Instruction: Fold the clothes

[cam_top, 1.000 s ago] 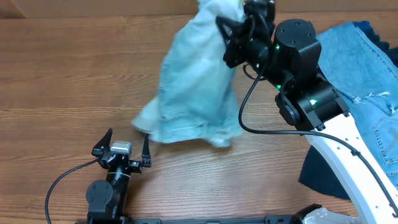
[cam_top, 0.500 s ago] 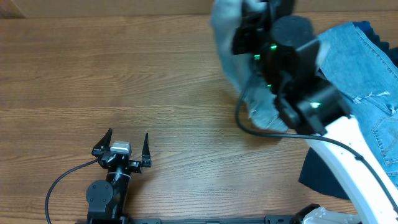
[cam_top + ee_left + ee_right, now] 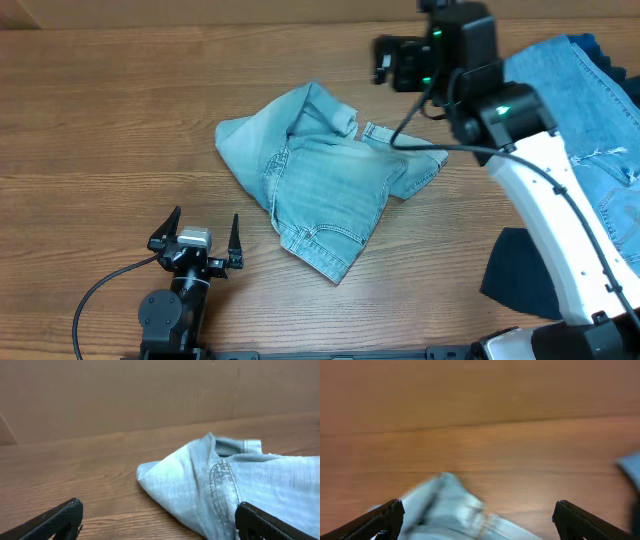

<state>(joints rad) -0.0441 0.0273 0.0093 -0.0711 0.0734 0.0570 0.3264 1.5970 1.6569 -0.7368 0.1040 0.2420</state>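
Pale light-blue denim shorts (image 3: 325, 190) lie crumpled and spread on the wooden table, one hem toward the front. In the left wrist view the shorts (image 3: 225, 485) reach to just in front of the right finger. My left gripper (image 3: 205, 224) rests open near the front edge, left of the shorts and clear of them; the left gripper (image 3: 157, 522) has only table and a cloth edge between its fingers. My right gripper (image 3: 388, 62) hovers above the far right side of the shorts. In the right wrist view the right gripper (image 3: 477, 520) is open and empty, with the blurred shorts (image 3: 450, 510) below.
Mid-blue ripped jeans (image 3: 590, 110) lie at the right edge, partly under the right arm. A dark navy garment (image 3: 515, 275) sits at the front right. A black cable (image 3: 100, 290) trails from the left arm's base.
The right gripper held the shorts up in the air, swung them to the right, then opened. The shorts dropped and now lie on the table. The left arm has not moved.
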